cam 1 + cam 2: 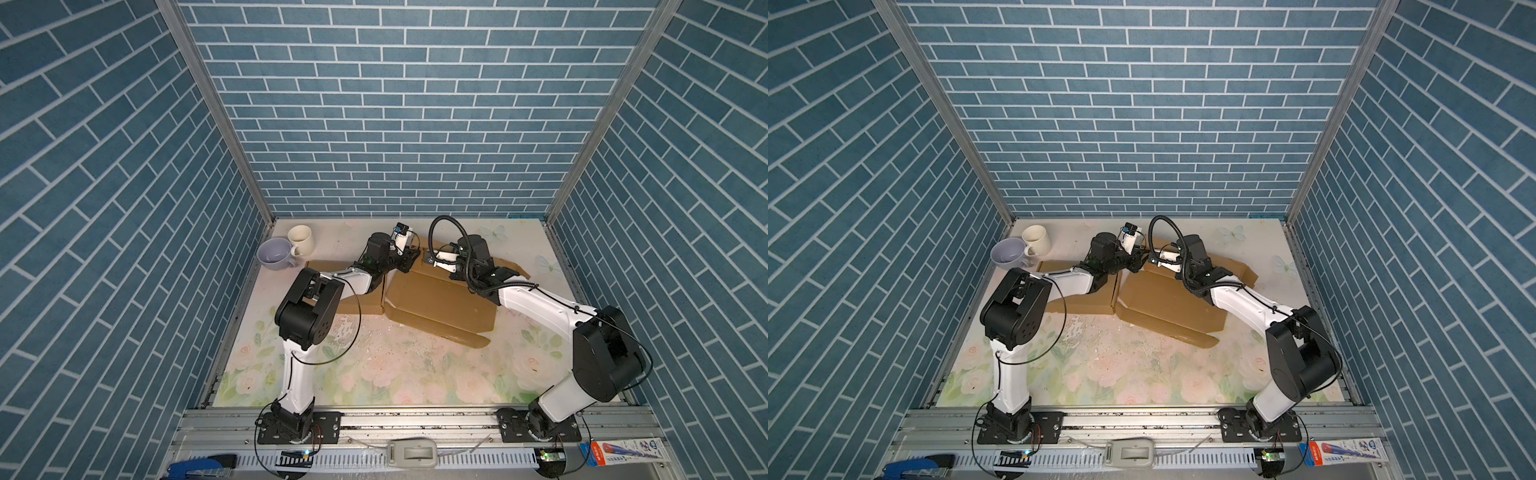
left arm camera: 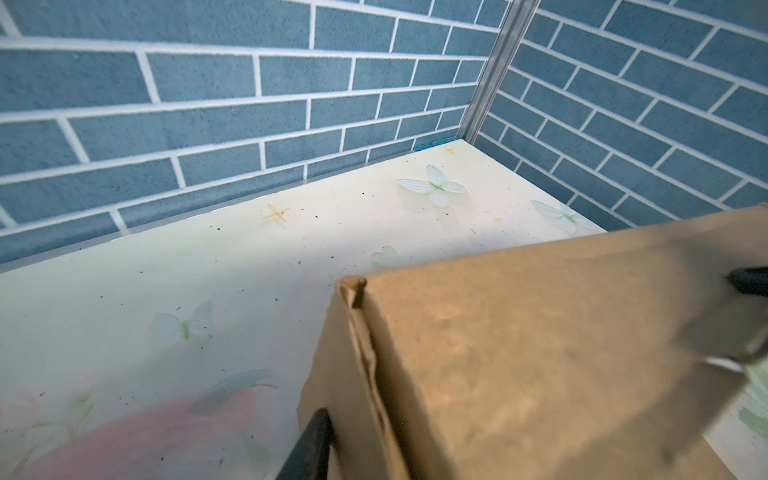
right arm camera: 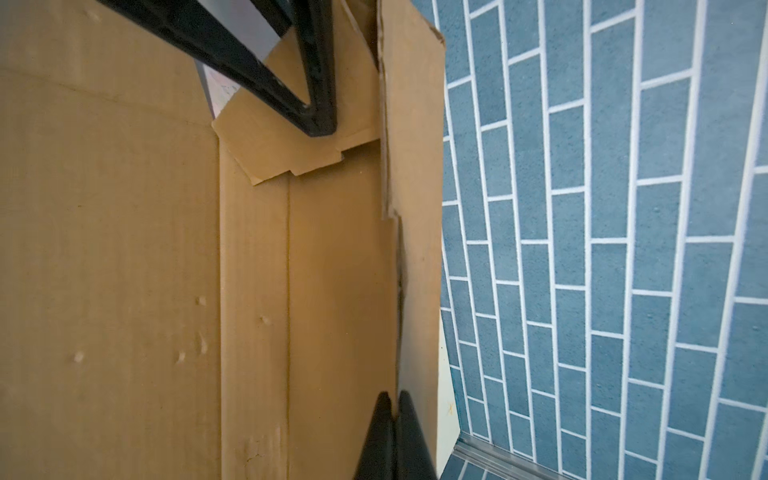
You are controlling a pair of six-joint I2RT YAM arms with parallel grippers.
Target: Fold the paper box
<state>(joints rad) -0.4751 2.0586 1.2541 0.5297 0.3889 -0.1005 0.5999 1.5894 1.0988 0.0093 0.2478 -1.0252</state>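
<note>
Blue brick walls (image 1: 395,124) stand around a flowery table (image 1: 395,374). On the far half of that table lies the paper box (image 1: 440,299). It is brown and mostly flat, and its long side runs across the table from side to side. Its back flap (image 3: 411,124) stands up along the far edge, next to the back wall. Both arms reach to the same spot, the far left corner (image 2: 353,286) of the big middle panel.

The right gripper (image 3: 397,395) has its fingers pressed together. The thin edge of the back flap runs straight into them, so they look to be pinching that flap. The left gripper (image 1: 409,262) comes in from the other side. One of its fingers (image 2: 311,444) sits on the outside of the cardboard near the corner. The other finger is hidden, so one cannot tell if it grips or how wide it stands.

In the right wrist view a small tab (image 3: 282,145) lies tipped inward, just under the left gripper. The tab is nearer the left arm, so that arm is likely the one to tuck it in while the right arm holds the flap up.

A purple cup (image 1: 272,253) and a cream mug (image 1: 301,240) sit side by side in the far left corner of the table, apart from the box.
</note>
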